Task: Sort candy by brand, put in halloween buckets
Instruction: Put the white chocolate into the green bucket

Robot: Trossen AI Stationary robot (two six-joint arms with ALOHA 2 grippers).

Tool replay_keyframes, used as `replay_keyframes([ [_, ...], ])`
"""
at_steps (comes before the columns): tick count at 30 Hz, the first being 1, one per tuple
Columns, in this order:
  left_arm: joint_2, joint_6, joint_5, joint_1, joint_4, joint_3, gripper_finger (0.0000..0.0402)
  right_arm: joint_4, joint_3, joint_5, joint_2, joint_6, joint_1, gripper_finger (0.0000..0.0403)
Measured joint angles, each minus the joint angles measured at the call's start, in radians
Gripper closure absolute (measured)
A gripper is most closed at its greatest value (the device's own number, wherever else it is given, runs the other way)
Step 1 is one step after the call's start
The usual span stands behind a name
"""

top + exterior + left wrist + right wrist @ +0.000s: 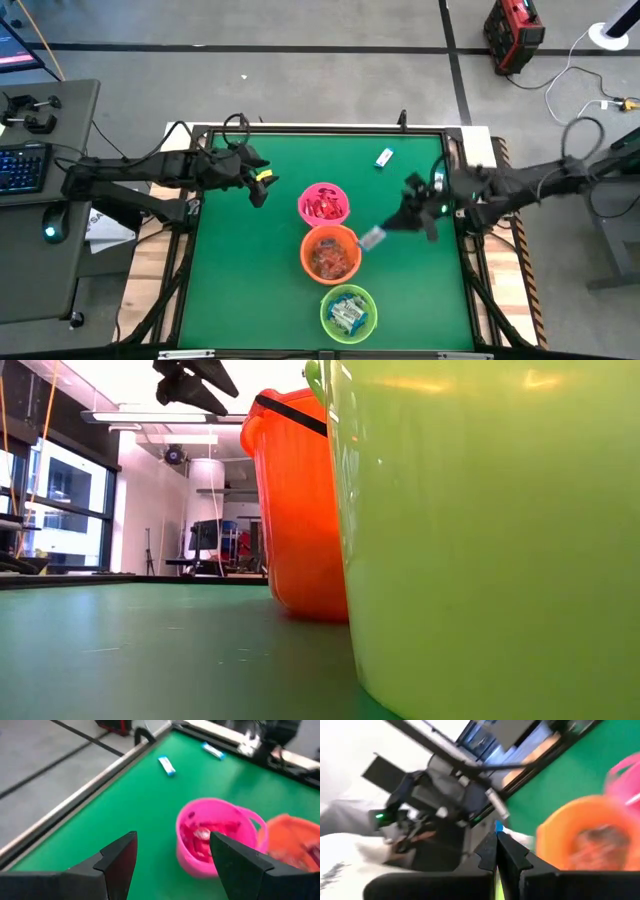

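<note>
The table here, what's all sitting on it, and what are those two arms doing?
Table: one, green top.
Pink bucket: one, mid-table, red candies inside.
Orange bucket: one, beside the pink one, orange-red candies inside.
Green bucket: one, near edge, blue-and-white candies inside.
Loose candies: two, blue-and-white, one at the far side of the table, one by the right edge.
Held candy: one, pale with blue, at the orange bucket's rim.
Left gripper: open, empty, left of the pink bucket.
Right gripper: shut on the held candy.
</note>
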Motion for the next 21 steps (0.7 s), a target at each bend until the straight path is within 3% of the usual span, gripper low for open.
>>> replay_keyframes([
  [4, 0.000, -0.001, 0.069, 0.000, -0.044, 0.000, 0.0163, 0.099, 0.000, 0.065, 0.091, 0.150, 0.173, 0.0403],
  [9, 0.000, -0.008, 0.090, -0.023, -0.050, 0.000, 0.0163, 0.184, 0.000, 0.148, 0.226, 0.292, 0.309, 0.0403],
  [15, 0.000, -0.027, 0.076, -0.078, -0.051, 0.000, 0.0163, 0.310, 0.000, 0.168, 0.413, 0.370, 0.367, 0.0403],
  [21, 0.000, -0.027, 0.043, -0.114, -0.054, 0.000, 0.0163, 0.301, 0.002, 0.191, 0.528, 0.440, 0.381, 0.0403],
])
